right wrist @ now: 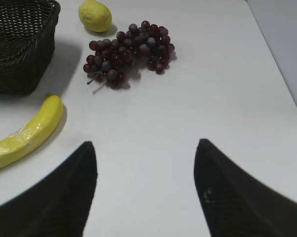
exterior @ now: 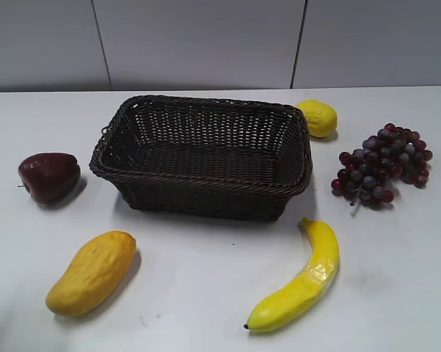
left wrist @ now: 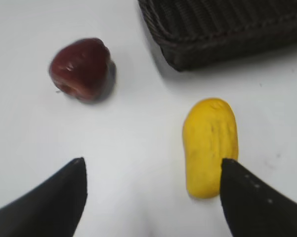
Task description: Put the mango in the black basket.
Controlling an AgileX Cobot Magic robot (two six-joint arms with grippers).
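Lying on the white table at the lower left of the exterior frame, the mango sat apart from the black basket at centre — no labels or writing could be read anywhere. The left gripper hung spread wide, its right finger overlapping the mango's lower edge in view. The right gripper hung released over bare table, near the banana.
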